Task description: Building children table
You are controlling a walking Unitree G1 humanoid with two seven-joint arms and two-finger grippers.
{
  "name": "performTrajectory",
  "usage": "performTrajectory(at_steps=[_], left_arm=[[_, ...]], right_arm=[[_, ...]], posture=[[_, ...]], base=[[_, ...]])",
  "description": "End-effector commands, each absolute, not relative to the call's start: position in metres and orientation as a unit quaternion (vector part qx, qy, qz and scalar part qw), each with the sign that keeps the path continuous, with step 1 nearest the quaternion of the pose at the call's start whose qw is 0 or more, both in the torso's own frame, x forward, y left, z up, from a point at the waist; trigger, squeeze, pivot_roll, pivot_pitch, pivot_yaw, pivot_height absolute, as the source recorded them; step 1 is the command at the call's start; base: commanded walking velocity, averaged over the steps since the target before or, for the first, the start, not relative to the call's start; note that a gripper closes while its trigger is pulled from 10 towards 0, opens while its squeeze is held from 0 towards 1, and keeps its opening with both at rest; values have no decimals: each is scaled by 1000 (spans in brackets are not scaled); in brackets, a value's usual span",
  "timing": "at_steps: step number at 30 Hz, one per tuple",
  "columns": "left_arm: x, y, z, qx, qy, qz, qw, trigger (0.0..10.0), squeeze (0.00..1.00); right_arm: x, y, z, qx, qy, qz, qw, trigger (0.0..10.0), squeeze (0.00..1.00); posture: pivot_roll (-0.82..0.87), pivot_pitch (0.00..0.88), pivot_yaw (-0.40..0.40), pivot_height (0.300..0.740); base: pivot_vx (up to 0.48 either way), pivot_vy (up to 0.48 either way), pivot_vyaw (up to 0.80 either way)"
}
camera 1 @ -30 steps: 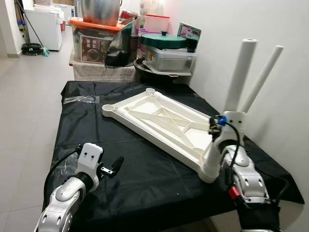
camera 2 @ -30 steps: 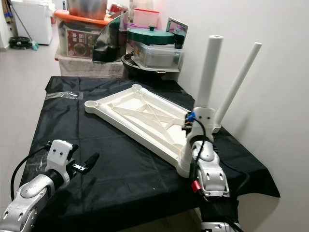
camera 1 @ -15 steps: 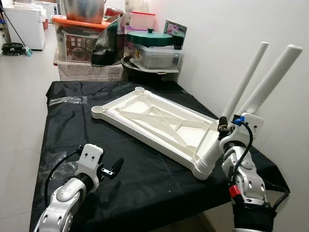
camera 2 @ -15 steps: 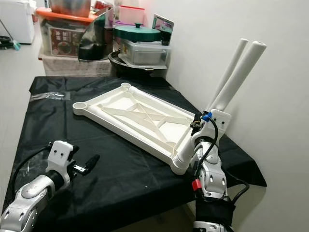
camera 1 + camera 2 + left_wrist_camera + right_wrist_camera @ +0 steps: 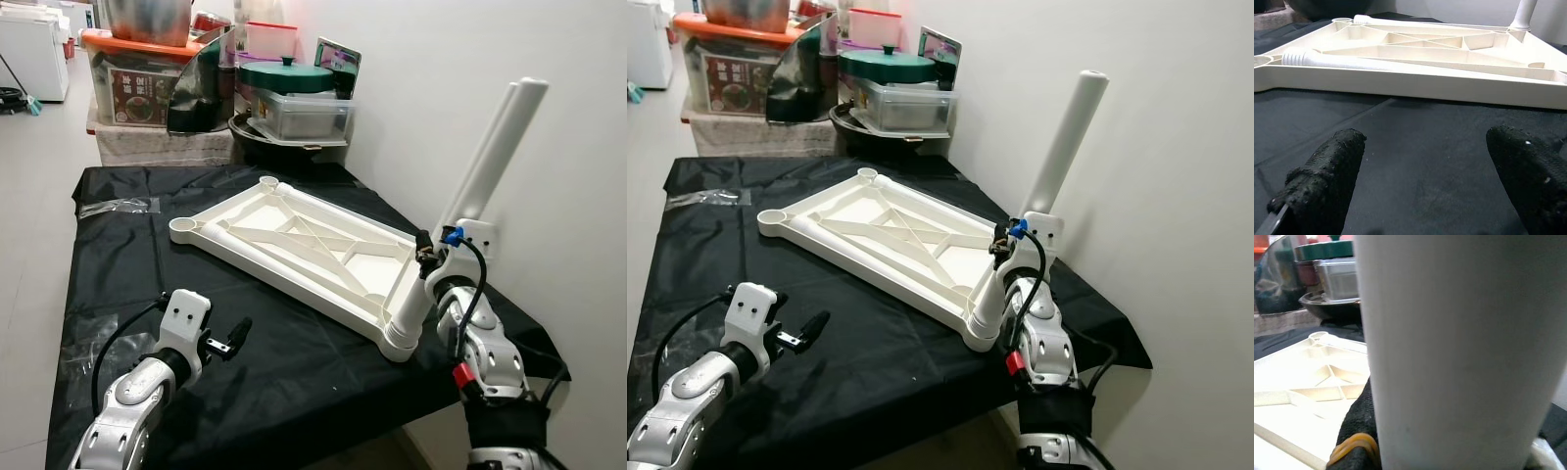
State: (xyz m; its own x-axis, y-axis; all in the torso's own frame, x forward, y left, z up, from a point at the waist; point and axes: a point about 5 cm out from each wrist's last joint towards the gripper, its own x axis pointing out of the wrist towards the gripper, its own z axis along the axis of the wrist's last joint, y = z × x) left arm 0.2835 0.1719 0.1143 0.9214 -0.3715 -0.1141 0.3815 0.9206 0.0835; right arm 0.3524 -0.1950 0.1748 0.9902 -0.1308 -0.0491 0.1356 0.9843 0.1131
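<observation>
1. Tabletop, white, lies underside up on the black-covered surface, running from mid-surface toward the near right corner. Open sockets show at its far corners.
2. Right gripper is clenched on a white leg low down, by the near right corner socket. The leg rises steeply but leans away toward the wall. A second white tube shows just behind it in the left eye view.
3. Right wrist view: leg is pressed against one black finger. The grip looks firm.
4. Left gripper hovers low over the cloth near the surface's front edge, fingers released and spread, pointing at the tabletop's near side rail, well apart from it.
5. A loose leg lies inside the frame, threaded end toward a left corner socket.
6. Judgement: seating this leg is the step in hand. Bring it plumb over the socket before pressing or twisting, since a tilted leg may bind.
7. Tabletop could skate on the cloth, so bracing the rail with the left fingers would help.
</observation>
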Motion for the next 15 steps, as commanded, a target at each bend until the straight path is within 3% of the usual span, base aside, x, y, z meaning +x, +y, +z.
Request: performTrajectory(at_steps=[1, 10, 11, 14, 15], left_arm=[[284, 167, 111, 54, 50, -199, 977, 10000, 0], [283, 168, 110, 54, 52, -196, 978, 10000, 0], [283, 168, 110, 54, 52, -196, 978, 10000, 0], [283, 168, 109, 55, 52, -196, 978, 10000, 0], [283, 168, 109, 55, 52, -197, 978, 10000, 0]], right_arm=[[345, -202, 133, 63, 120, -79, 988, 0, 0], [343, -197, 124, 59, 133, -84, 986, 0, 0], [343, -194, 124, 59, 131, -82, 986, 4392, 0], [344, -193, 124, 57, 128, -78, 987, 4392, 0], [344, -193, 124, 56, 129, -81, 987, 10000, 0]], posture=[[78, 0, -129, 740], [80, 0, -130, 740], [81, 0, -127, 740], [81, 0, -127, 740], [81, 0, -126, 740]], base=[[0, 0, 0], [0, 0, 0], [0, 0, 0], [0, 0, 0], [0, 0, 0]])
